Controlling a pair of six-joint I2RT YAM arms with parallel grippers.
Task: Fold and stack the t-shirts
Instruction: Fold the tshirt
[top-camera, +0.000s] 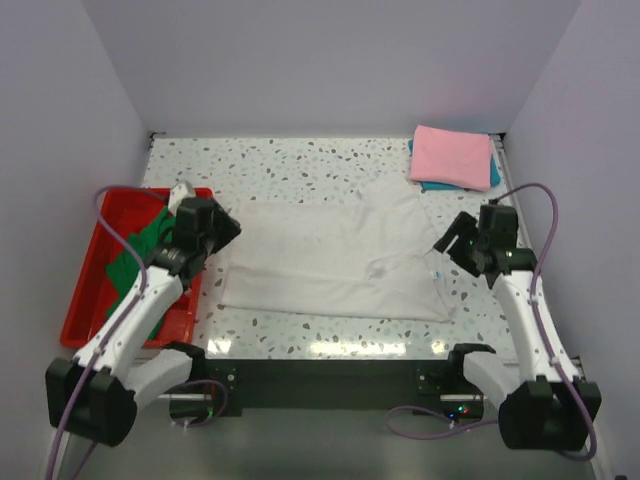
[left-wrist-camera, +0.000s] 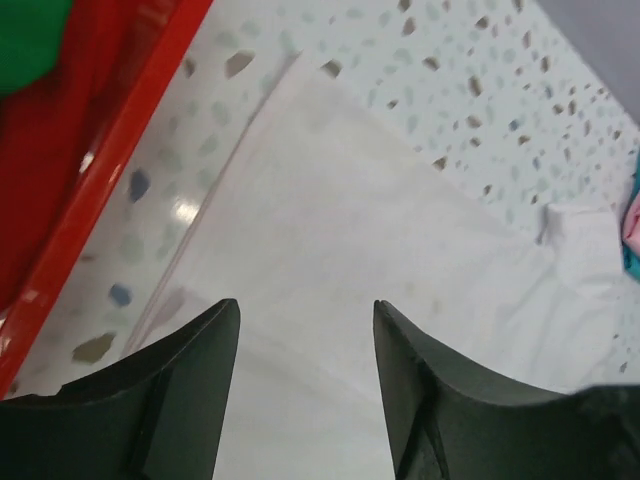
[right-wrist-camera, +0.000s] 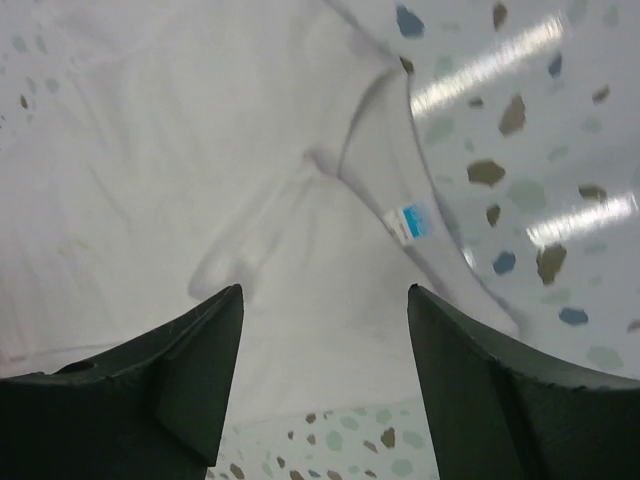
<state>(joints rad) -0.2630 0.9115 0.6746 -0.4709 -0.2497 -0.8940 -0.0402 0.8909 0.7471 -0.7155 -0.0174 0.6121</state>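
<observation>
A large white t-shirt (top-camera: 330, 262) lies flat across the middle of the speckled table, folded into a long band. Its neck label (right-wrist-camera: 411, 222) shows blue in the right wrist view. My left gripper (top-camera: 228, 228) hangs open over the shirt's left end (left-wrist-camera: 330, 250), nothing between its fingers. My right gripper (top-camera: 447, 240) stands open above the shirt's right end (right-wrist-camera: 250, 160), also empty. A folded pink t-shirt (top-camera: 452, 155) rests on a teal t-shirt (top-camera: 493, 172) at the back right. A green t-shirt (top-camera: 135, 270) lies in the red tray.
The red plastic tray (top-camera: 90, 290) stands at the left table edge, under my left arm; its rim (left-wrist-camera: 100, 190) runs close beside the white shirt. Grey walls close the table on three sides.
</observation>
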